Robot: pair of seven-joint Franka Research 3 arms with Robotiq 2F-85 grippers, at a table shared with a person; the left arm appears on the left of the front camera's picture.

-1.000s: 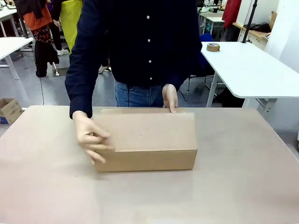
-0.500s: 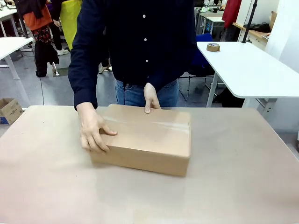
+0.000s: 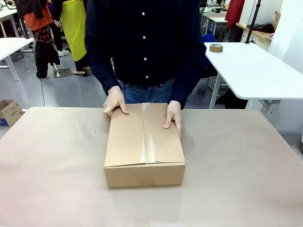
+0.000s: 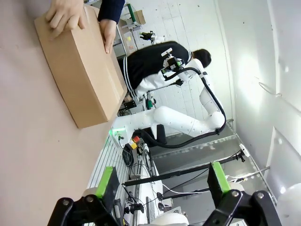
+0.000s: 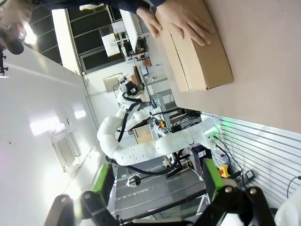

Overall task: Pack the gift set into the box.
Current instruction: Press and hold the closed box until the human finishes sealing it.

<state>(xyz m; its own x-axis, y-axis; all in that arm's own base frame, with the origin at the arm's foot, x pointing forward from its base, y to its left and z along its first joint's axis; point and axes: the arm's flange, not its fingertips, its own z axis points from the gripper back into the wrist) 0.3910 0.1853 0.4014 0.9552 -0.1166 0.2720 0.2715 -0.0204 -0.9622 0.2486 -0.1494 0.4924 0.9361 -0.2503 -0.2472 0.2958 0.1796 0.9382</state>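
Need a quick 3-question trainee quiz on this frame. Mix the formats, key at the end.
1. True or false: the top flaps of the box are folded shut.
2. Where are the person's right hand and left hand?
A. resting on the far end of the box's top
B. under the box's near end
C. lifted well off the box
3. Fill in: the left gripper and the right gripper both have their fingers ____, holding nothing.

Key: 1 true; 2 A; 3 open.
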